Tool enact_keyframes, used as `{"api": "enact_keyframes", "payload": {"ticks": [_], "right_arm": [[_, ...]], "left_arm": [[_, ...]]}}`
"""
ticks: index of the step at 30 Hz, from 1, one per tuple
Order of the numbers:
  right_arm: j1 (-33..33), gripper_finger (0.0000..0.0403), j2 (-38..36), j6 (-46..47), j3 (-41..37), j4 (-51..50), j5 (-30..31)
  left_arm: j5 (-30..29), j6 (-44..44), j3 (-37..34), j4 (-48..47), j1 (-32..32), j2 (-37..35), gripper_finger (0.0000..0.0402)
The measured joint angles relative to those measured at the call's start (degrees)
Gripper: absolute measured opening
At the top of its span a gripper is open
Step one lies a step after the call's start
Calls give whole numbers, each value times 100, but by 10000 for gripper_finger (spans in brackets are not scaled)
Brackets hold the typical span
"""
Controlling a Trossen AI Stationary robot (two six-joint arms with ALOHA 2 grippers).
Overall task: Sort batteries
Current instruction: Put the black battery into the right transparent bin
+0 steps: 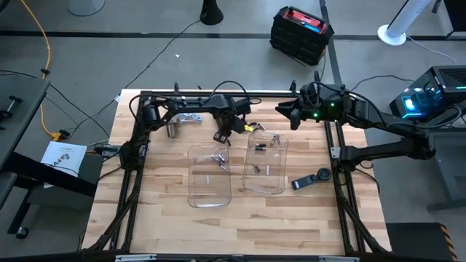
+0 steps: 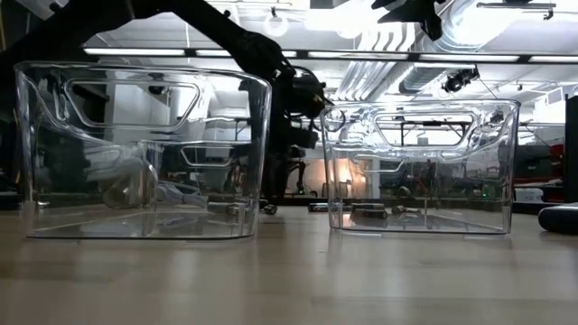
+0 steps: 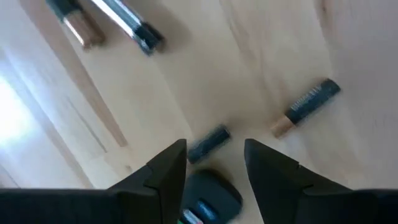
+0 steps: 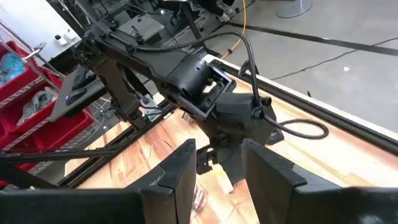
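Note:
Loose batteries lie on the wooden table near its far edge, beyond the two clear trays. My left gripper (image 1: 222, 137) hangs over them, open and pointing down. In the left wrist view (image 3: 214, 149) its fingertips stand on either side of a small dark battery (image 3: 208, 142) without touching it. A copper-ended battery (image 3: 306, 106) lies beside it, and two more (image 3: 127, 22) lie farther off. The left tray (image 1: 210, 175) and the right tray (image 1: 266, 164) each hold a few batteries. My right gripper (image 1: 285, 113) waits open above the table's far right part, also seen in its own view (image 4: 217, 152).
A dark remote-like gadget (image 1: 312, 180) lies to the right of the right tray. A silvery metal cup (image 1: 173, 129) and small clutter stand at the far left. Bare wood lies between the trays and the near edge. A black frame (image 1: 338, 182) borders the table.

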Motion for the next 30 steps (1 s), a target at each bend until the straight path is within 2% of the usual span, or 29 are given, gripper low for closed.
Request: {"api": "enact_keyframes", "payload": {"ticks": [6, 14, 17, 22, 27, 30], "right_arm": [[0, 126, 0, -52, -1, -45, -21], [0, 126, 0, -54, 0, -142, -31], [0, 126, 2, -52, -1, -163, -49], [0, 126, 2, -18, -1, -179, -230], [2, 126, 1, -12, 0, -179, -247], [2, 126, 2, -41, 0, -182, -246]], "left_arm": [[-314, 312, 2, 110, -24, 196, 157], [-648, 164, 11, 49, -68, 285, 155], [-626, 71, 7, 75, -57, 285, 125], [-539, -145, 10, -135, -37, 290, 19], [-383, -979, 32, -279, -26, 296, 3], [318, -1629, 87, -568, -120, 256, 1]]}}
